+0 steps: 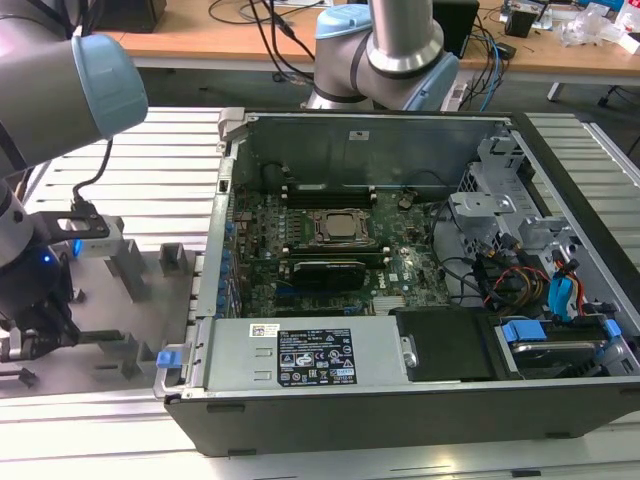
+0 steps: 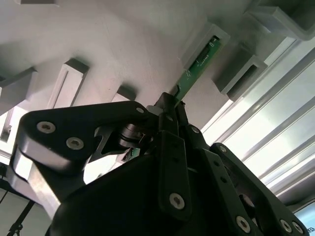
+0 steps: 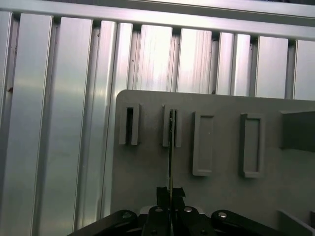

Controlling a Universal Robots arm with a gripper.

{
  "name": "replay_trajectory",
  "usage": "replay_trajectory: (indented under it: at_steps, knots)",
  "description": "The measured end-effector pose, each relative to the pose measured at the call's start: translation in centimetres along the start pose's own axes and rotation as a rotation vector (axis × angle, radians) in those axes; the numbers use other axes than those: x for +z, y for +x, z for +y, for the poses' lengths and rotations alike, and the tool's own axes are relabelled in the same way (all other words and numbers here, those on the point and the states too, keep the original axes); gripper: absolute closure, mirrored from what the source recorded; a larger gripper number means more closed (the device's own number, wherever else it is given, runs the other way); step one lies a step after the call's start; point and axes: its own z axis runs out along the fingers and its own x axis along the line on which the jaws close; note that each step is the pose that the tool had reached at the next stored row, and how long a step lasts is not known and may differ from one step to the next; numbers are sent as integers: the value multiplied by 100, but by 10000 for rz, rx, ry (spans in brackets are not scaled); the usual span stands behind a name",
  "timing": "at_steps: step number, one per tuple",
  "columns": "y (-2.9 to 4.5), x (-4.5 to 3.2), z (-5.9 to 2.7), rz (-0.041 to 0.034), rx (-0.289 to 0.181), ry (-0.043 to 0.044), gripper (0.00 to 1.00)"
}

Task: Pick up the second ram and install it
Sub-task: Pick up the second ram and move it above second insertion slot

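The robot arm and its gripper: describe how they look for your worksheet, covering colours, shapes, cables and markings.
In the exterior view, the arm is a thick grey tube with a rounded light-blue joint cap. A thin black cable leads to a pale box at the wrist, near a small blue light. The gripper is matte black, built of flat linked bars fastened with round silver screws.

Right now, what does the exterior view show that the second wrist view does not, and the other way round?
The exterior view brings the open computer case, its motherboard with the processor socket, and the arm beside the case at that view's left. The second wrist view brings the close detail: the gripper shut on the second ram, whose far end reaches into a holder slot. Both show the grey fixture plate with its holder blocks and the ribbed metal table.
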Motion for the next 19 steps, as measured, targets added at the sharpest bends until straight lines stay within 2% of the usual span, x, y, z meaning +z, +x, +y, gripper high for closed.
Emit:
replay_trajectory:
  at_steps: [19]
  knots:
    - [-5, -238, 8, 0, 0, 0, 86]
